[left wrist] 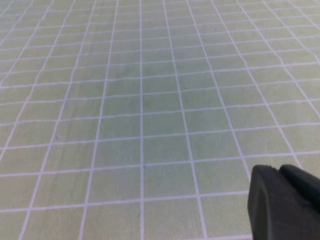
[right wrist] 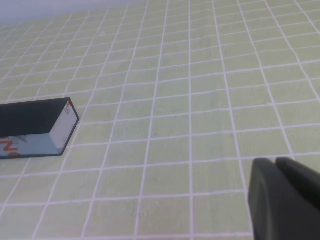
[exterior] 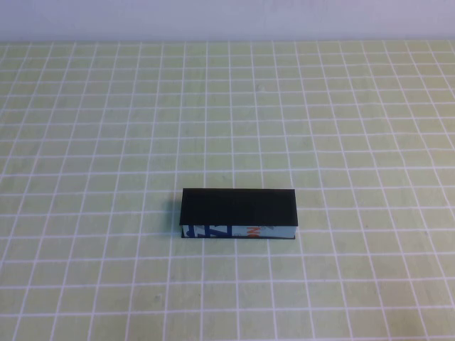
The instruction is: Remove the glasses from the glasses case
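The glasses case (exterior: 238,213) lies shut in the middle of the table, black lid on top, its white side with blue and orange print facing me. One end of it shows in the right wrist view (right wrist: 35,127). The glasses are hidden. My left gripper (left wrist: 280,172) is shut and empty over bare table, with no case in its view. My right gripper (right wrist: 276,164) is shut and empty, well apart from the case's end. Neither arm shows in the high view.
A yellow-green cloth with a white grid (exterior: 106,128) covers the table. A pale wall (exterior: 227,18) runs along the far edge.
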You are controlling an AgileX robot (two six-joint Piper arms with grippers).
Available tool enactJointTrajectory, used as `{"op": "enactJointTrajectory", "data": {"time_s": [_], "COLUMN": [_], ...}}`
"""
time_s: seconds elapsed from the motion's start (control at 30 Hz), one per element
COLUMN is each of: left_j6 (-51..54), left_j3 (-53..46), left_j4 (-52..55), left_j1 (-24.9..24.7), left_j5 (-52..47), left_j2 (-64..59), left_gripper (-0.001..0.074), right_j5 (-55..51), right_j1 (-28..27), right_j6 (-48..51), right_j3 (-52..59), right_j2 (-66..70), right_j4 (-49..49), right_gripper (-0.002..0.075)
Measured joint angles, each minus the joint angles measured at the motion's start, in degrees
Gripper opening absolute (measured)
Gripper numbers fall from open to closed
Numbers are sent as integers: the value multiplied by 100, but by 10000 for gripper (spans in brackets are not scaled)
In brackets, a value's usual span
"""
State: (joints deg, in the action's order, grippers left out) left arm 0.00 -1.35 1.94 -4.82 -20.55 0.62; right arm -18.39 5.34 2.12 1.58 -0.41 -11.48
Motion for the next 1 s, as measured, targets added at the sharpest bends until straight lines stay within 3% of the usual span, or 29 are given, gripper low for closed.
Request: {"op": "enactJointTrajectory", "data": {"time_s": [1.0], "left_j6": [-31], "left_j3": [0], "left_j4": [-513], "left_j1": [0], "left_j5": [124], "left_j2": [0], "left_gripper": [-4], "right_j5": [0], "right_j1": [0], "right_j6": [0], "right_j3": [0], "right_j2": [0], "right_j4": [0], "right_gripper": [-18]}}
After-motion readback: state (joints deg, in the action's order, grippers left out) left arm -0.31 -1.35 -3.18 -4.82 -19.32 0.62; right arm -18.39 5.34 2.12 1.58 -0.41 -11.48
